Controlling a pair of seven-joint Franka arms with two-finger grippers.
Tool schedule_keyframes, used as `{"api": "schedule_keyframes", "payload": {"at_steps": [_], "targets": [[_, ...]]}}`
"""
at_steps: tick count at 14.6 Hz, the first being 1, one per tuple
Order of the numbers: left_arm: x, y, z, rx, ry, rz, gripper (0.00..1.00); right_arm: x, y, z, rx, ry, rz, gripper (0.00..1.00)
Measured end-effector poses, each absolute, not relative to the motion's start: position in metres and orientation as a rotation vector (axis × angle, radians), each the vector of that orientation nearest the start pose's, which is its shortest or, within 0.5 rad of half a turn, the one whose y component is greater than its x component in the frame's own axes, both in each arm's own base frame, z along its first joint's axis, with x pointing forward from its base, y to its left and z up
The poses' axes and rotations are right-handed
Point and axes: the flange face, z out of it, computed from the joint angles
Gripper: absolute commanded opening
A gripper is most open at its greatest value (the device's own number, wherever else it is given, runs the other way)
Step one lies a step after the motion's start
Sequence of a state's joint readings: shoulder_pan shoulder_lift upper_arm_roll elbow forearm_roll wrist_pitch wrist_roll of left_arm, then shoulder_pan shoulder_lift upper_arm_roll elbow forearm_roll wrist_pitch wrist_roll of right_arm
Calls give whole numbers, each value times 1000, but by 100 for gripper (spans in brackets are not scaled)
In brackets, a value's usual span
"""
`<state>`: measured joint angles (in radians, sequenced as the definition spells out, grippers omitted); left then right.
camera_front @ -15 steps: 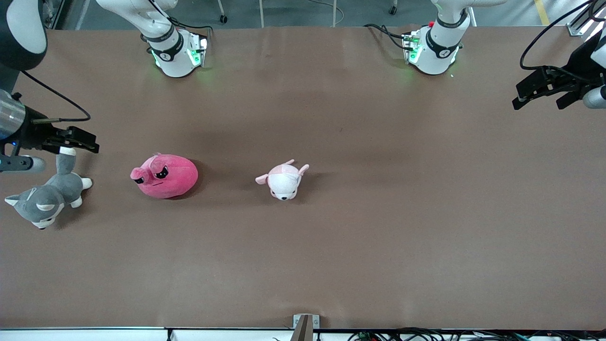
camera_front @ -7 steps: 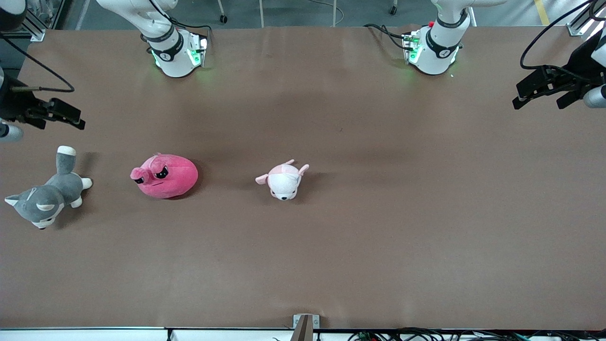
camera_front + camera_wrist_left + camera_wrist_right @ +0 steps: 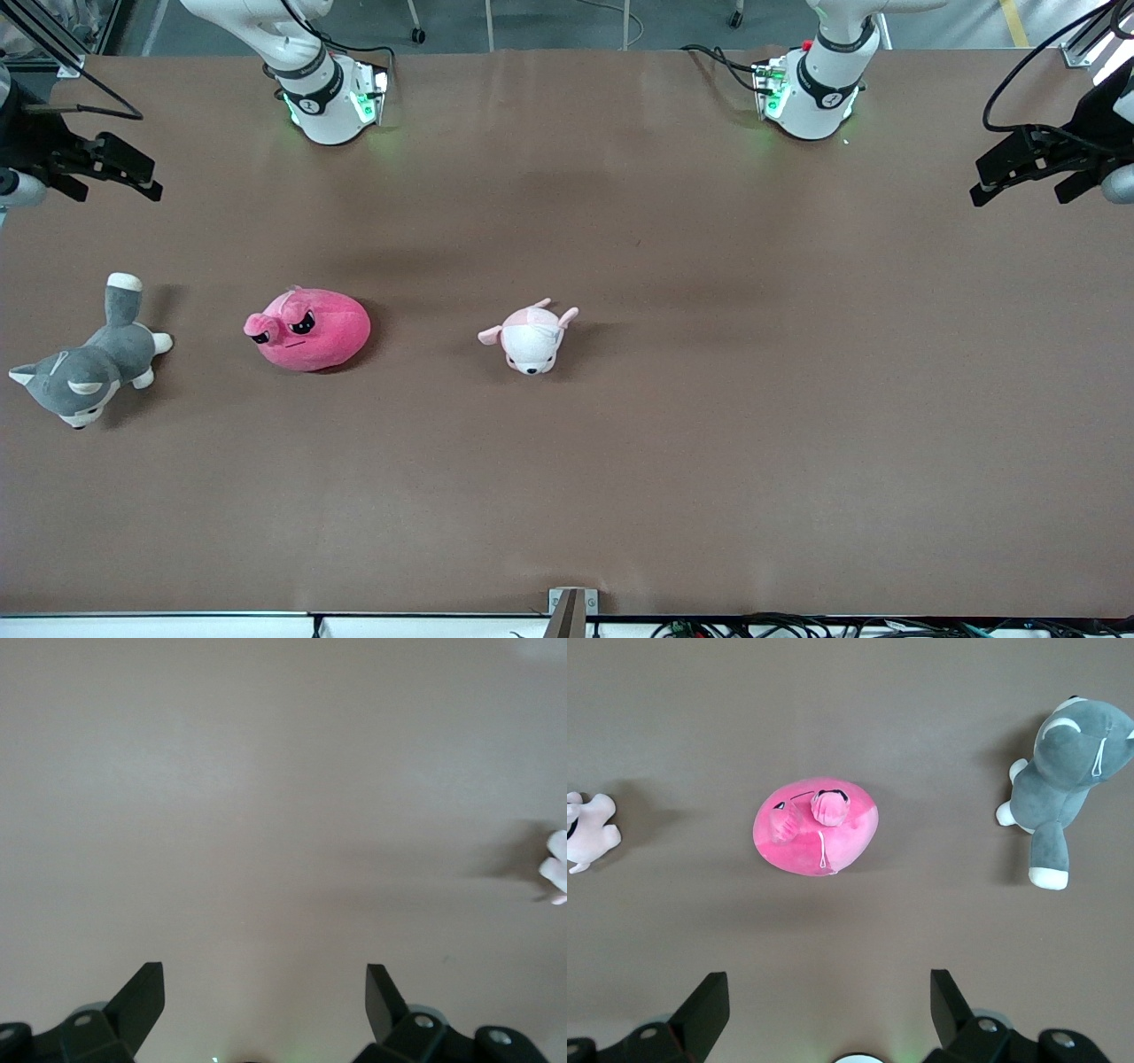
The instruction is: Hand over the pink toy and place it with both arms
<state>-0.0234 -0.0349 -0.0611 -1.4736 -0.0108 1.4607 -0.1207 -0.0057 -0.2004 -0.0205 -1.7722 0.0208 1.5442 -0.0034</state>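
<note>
Right gripper (image 3: 133, 177) has risen to upper left of frame — jaws wide, empty. Left gripper (image 3: 1019, 173) upper right — wide. Pink toy (image 3: 308, 329) left of centre.

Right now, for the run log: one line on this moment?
pink toy: on table, untouched | right gripper: open, empty | left gripper: open, empty

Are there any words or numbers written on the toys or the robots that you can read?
No readable text anywhere.
Pink toy: only a stitched angry face, no words.
Puppy plush: no label showing.
Husky plush: no label showing.
Right arm base: a small round mark on the black band, too small to read.
Left arm base: the same kind of mark, too small to read.
Table: plain brown, no writing.
</note>
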Motion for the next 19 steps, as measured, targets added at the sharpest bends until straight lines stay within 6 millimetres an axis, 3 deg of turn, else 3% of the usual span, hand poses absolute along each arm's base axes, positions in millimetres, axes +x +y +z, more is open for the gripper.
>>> {"api": "schedule_keyframes", "payload": {"at_steps": [5, 10, 14, 19], "targets": [[529, -52, 679, -3145, -37, -32, 100, 486, -11, 637, -3116, 34, 10, 100], [529, -53, 679, -3145, -34, -31, 100, 499, -11, 655, -3118, 31, 7, 100], [529, -53, 679, -3145, -35, -31, 100, 512, -11, 652, -3118, 30, 24, 100], [529, -53, 679, -3145, -37, -31, 100, 513, -11, 651, -3118, 29, 38, 100]]}}
